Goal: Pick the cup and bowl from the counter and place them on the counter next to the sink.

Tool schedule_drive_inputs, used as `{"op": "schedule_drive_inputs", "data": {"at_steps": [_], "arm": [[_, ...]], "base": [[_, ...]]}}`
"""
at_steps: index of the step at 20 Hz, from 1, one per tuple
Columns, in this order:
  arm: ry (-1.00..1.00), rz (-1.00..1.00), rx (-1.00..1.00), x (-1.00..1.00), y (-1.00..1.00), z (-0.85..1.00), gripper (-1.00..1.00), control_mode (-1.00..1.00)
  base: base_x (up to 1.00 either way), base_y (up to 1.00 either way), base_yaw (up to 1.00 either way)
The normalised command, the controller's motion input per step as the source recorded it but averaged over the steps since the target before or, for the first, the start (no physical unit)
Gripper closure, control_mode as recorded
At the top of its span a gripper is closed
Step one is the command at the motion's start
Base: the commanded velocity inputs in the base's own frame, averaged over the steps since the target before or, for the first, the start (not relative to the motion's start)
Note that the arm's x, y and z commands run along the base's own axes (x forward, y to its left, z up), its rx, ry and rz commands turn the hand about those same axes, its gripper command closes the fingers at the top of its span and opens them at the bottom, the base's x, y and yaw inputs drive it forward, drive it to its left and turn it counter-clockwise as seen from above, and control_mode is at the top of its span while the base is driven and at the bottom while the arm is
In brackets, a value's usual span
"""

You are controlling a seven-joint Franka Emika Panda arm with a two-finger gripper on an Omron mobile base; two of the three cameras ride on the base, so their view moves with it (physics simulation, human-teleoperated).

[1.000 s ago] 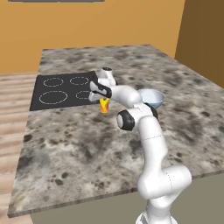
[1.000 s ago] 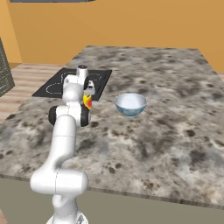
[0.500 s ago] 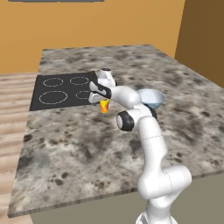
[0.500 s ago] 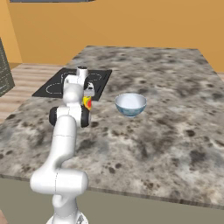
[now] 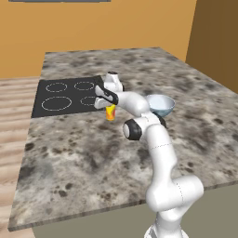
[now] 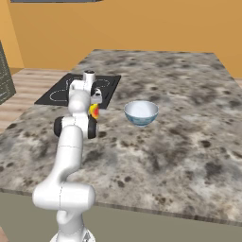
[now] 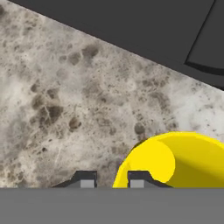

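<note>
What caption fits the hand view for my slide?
Gripper fingertips pinching the yellow cup rim on the speckled counter, black stovetop beyond.

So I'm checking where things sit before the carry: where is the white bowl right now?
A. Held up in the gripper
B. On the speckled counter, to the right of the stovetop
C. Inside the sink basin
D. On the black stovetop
B: the bowl stands by itself on the counter, to the right of the stovetop, while the gripper is down at the yellow cup.
</note>
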Motion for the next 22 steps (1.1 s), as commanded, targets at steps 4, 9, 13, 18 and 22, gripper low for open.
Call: {"op": "schedule_drive_inputs", "data": {"at_steps": [4,9,13,18,22], "arm": [[0.01,0.0,0.0,0.0,0.0,0.0,1.0,-1.0],[0.01,0.0,0.0,-0.03,-0.14,0.12,1.0,-1.0],[0.0,0.0,0.0,-0.56,-0.3,0.87,1.0,-1.0],[-0.01,0.0,0.0,-0.99,-0.37,0.8,1.0,-1.0],[0.0,-0.02,0.0,-1.0,-0.37,0.45,1.0,-1.0]], "base": [[0.0,0.0,0.0],[0.0,0.0,0.0],[0.0,0.0,0.0],[0.0,0.0,0.0],[0.0,0.0,0.0]]}}
